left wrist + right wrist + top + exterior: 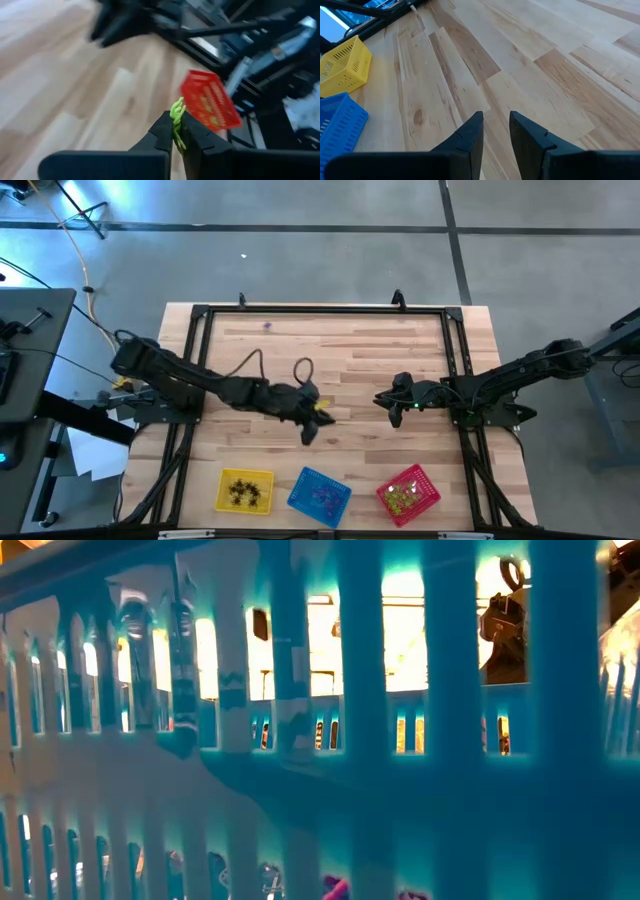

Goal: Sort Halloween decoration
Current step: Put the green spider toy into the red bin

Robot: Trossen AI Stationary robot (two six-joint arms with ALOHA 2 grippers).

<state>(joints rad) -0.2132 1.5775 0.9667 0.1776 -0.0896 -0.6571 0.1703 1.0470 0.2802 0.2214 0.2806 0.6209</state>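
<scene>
My left gripper (324,418) hovers over the middle of the table, shut on a tiny yellow-green spider-like Halloween decoration (176,114). The red basket (210,100) lies ahead of it in the left wrist view. My right gripper (496,125) waits open over bare wood right of centre (386,400), with nothing between its fingers. Along the near edge stand a yellow basket (244,490) with dark trinkets, a blue basket (319,493) with purple ones, and a red basket (408,491) with yellow-green ones. A single purple trinket (267,327) lies near the far edge. My left gripper pinches the yellow-green trinket between its two fingertips (162,131). The trinket's thin legs (177,107) stick out past the tips, and more show in the slit between the fingers. The fingers slant downward toward the table's right side. The trinket is lifted clear of the table.
A black frame (320,311) runs around the wooden table top. The low view looks through the blue basket's wall (360,740), with purple trinkets (335,887) at its bottom. Bare wood lies between the two grippers and in front of the baskets.
</scene>
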